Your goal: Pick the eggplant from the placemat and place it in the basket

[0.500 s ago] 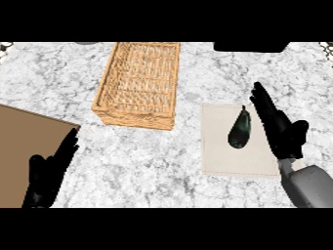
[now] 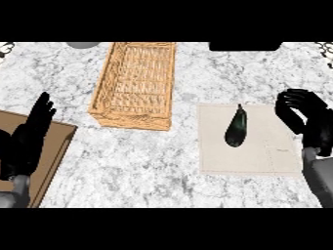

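Eggplant (image 2: 236, 128) lies lengthwise on the pale mat (image 2: 250, 163) at centre right of the frame, stem toward the top, untouched. The basket (image 2: 135, 85) sits at upper centre, just beside the mat's left edge and apart from it. The right hand (image 2: 309, 119) hovers over the mat's right edge, beside the eggplant and not touching it, forearm coming up from the lower right corner; its fingers are curled inward at the tips, cupped toward the eggplant and holding nothing. To do the grasp well, I'd judge the hand should slide left and drop so that fingers and thumb straddle the fat middle of the eggplant across its width, not the thin stem end, since the smooth, rounded body could roll or slip out. The left hand (image 2: 23, 139) rests at the lower left of the frame over a brown board (image 2: 57, 146), fingers straight and up, idle.
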You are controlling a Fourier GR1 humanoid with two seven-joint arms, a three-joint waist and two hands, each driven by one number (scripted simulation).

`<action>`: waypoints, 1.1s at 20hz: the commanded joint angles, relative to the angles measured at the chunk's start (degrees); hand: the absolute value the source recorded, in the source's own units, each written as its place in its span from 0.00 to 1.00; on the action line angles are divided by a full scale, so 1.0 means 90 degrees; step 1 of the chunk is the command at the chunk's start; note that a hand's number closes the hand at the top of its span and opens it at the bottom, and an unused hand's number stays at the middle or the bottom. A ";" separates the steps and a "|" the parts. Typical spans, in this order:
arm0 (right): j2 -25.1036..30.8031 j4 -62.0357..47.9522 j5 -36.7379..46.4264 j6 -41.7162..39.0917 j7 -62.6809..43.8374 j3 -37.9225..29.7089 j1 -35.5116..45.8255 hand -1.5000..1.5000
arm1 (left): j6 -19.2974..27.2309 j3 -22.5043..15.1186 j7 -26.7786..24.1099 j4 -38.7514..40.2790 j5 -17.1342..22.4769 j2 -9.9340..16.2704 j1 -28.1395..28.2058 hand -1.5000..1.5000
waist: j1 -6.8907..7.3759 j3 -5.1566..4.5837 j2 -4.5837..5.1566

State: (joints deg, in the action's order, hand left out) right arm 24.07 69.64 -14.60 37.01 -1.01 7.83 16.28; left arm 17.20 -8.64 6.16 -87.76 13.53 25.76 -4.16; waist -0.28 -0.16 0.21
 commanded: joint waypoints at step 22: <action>0.1234 -0.1426 0.1211 -0.2819 -0.7812 0.1826 0.3038 0.00 | -0.0033 0.0420 0.0141 0.0489 0.0038 0.0042 -0.0681 0.50 | -0.0182 -0.0031 -0.0194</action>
State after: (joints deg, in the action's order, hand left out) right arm 33.58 50.79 -0.74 21.27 -58.59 23.27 39.44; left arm 16.89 -6.57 7.29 -84.07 13.32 25.44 -9.79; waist -0.54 -0.57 -1.20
